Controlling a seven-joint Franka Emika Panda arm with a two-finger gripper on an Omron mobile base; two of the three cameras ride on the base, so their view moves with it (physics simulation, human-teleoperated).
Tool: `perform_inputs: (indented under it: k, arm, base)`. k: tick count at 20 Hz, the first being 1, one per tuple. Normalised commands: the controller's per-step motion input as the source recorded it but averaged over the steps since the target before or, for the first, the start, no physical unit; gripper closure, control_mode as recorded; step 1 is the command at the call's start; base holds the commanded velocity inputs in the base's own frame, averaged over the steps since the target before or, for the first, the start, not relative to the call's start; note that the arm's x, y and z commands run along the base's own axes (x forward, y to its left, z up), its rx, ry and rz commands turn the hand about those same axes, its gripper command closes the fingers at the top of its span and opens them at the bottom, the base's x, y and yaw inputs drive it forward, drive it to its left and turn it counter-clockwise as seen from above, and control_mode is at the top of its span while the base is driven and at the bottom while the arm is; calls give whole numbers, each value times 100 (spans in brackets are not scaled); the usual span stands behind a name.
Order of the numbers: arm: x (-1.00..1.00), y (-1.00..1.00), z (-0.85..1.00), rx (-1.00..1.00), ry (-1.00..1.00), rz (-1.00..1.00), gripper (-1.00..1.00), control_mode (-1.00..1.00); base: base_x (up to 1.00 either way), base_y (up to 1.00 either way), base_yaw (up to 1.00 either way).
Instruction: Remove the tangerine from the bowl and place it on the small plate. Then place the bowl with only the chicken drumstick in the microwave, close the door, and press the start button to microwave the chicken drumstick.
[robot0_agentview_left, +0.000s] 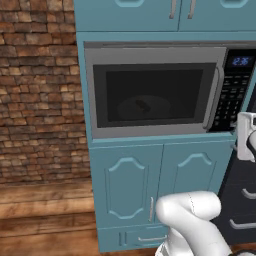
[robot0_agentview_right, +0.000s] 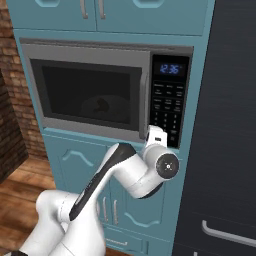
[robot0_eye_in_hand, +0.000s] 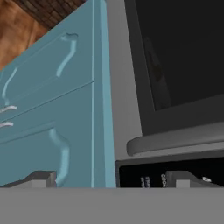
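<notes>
With my two-finger gripper (robot0_eye_in_hand: 111, 179) spread wide and empty beside the wide grey microwave's (robot0_agentview_right: 105, 90) black keypad strip (robot0_agentview_right: 169, 107), I risk pressing a wrong key.

microwave (robot0_agentview_left: 150, 52) grey | display (robot0_agentview_right: 170, 69) blue | cabinets (robot0_agentview_left: 130, 185) teal | drumstick (robot0_agentview_left: 143, 105) seemingly dark
</notes>
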Motion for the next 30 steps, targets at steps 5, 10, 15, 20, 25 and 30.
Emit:
perform_inputs:
  k: [5,10,15,20,25,30]
  arm:
    - [0,8,-12,0,0,0,-100,-100]
    - [0,16,-9,0,-2,0,-100,-100]
    - [20,3,0,0,0,-5,-100,-100]
    - [28,0,-9,0,0,-7,-100,-100]
    - [10,-10,-24,1,0,-3,-100,-100]
    - [15,-5,-9,1,0,-2,-100,-100]
  base:
    - [0,0,0]
    - [0,0,0]
    - [0,0,0]
    - [0,0,0]
    - [0,0,0]
    - [0,0,0]
